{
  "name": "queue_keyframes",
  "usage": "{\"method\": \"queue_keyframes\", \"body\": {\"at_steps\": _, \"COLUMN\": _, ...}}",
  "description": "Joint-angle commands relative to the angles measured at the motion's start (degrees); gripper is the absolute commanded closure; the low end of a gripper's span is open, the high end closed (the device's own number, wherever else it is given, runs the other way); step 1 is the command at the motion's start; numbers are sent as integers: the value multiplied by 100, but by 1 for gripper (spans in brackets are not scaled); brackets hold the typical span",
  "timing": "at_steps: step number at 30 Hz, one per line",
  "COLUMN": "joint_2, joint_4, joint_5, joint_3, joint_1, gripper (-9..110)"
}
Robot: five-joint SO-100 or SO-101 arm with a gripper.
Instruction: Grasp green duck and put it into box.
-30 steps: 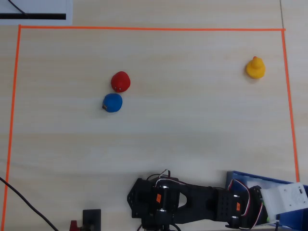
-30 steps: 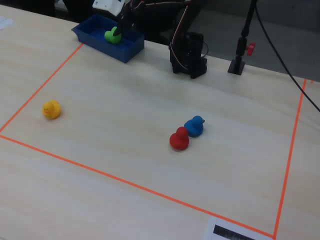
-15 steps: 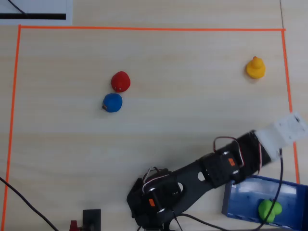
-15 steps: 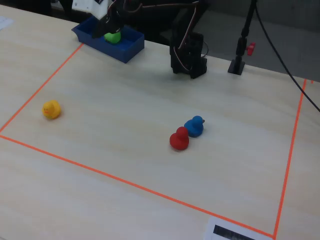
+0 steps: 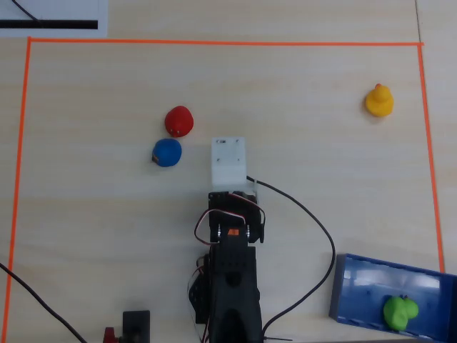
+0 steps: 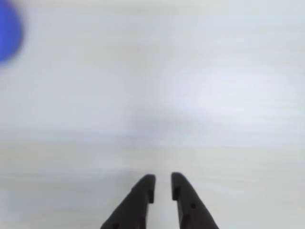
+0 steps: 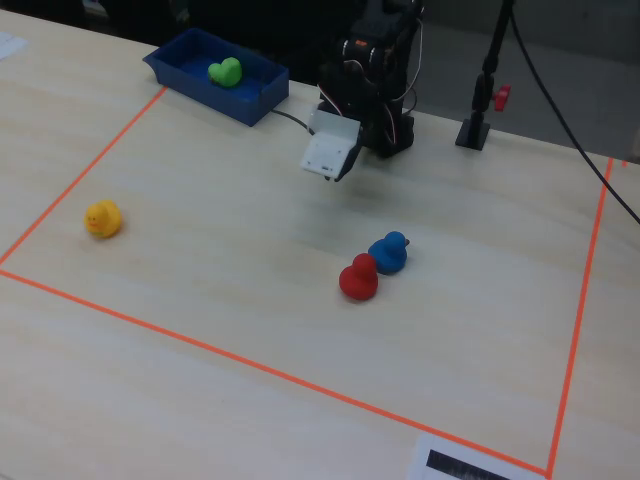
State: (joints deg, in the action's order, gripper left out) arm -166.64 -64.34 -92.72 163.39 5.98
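The green duck (image 5: 400,312) (image 7: 225,72) lies inside the blue box (image 5: 337,294) (image 7: 215,101), at the bottom right of the overhead view, with nothing touching it. My arm now points at the middle of the table, its white wrist housing (image 5: 228,161) (image 7: 330,154) far from the box. In the wrist view my gripper (image 6: 162,179) hangs over bare table, its black fingers a narrow gap apart with nothing between them. The fingers are hidden under the housing in the overhead view.
A red duck (image 5: 178,121) and a blue duck (image 5: 167,152) sit together just left of the wrist housing; the blue one shows as a blur (image 6: 7,28) in the wrist view. A yellow duck (image 5: 379,101) sits far right. Orange tape (image 5: 214,43) frames the table.
The arm has swung away from the box to the table's middle, leftward in the overhead view. The green duck stays behind in the box, free of the gripper.
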Motion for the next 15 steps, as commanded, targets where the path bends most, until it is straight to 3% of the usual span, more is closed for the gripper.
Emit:
{"method": "queue_keyframes", "body": {"at_steps": 1, "joint_2": -1046, "joint_4": 0, "joint_5": -105, "joint_3": 853, "joint_1": -53, "gripper": 101}}
{"method": "queue_keyframes", "body": {"at_steps": 15, "joint_2": -2145, "joint_4": -606, "joint_5": -132, "joint_3": 1485, "joint_1": -457, "gripper": 101}}
